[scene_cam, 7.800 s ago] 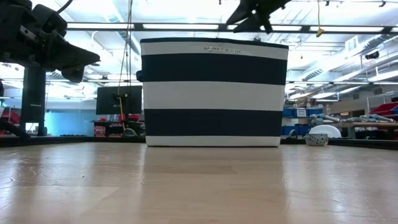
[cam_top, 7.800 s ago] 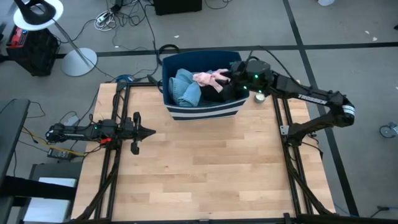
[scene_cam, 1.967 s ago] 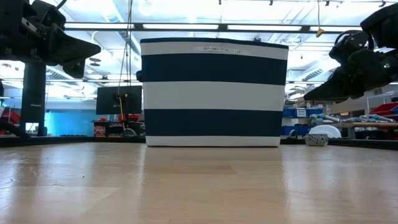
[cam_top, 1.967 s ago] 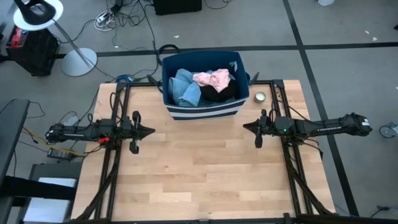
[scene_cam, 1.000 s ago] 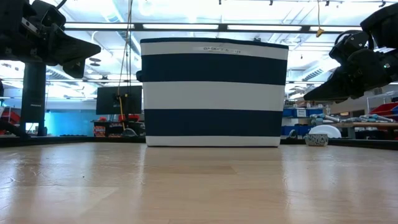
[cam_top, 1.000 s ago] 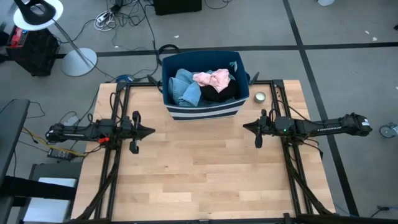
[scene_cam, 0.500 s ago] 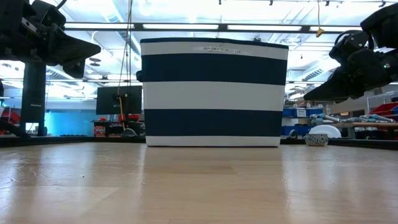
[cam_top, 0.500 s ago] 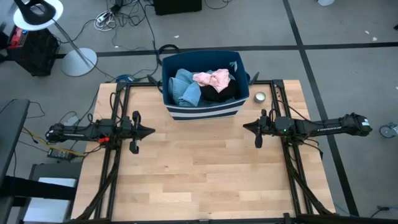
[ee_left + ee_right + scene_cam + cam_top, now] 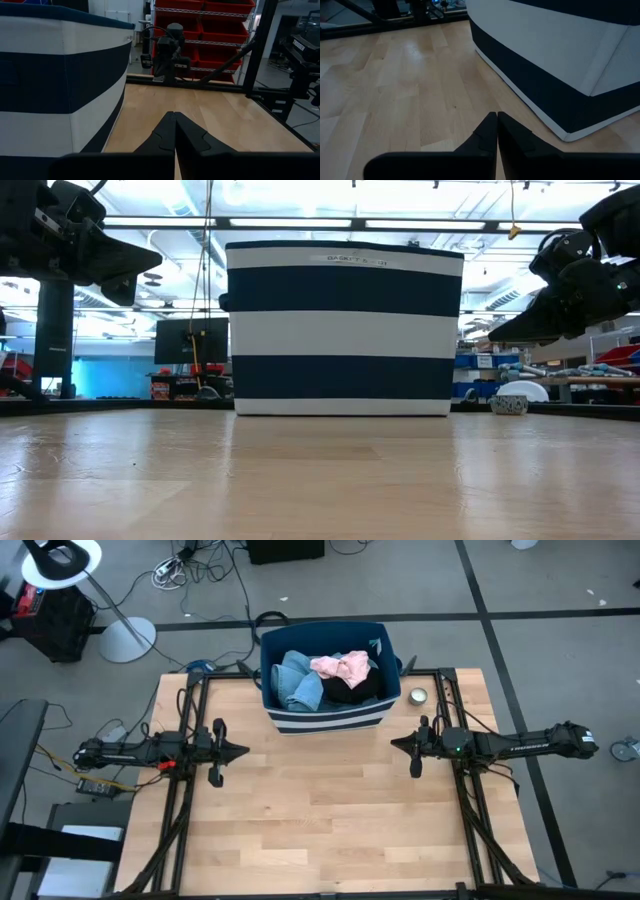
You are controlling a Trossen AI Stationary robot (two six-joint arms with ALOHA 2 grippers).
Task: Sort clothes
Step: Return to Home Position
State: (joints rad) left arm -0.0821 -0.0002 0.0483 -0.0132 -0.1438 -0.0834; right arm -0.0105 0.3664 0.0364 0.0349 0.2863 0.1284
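The clothes [image 9: 325, 680], light blue denim, pink and black pieces, lie piled in the navy-and-white striped bin [image 9: 325, 723] at the far middle of the table [image 9: 320, 830]. No garment shows on the wood, so the sorting looks finished. The left tool [image 9: 243, 751] and right tool [image 9: 394, 744] sit at the table's left and right sides, fingers pressed together and holding nothing.
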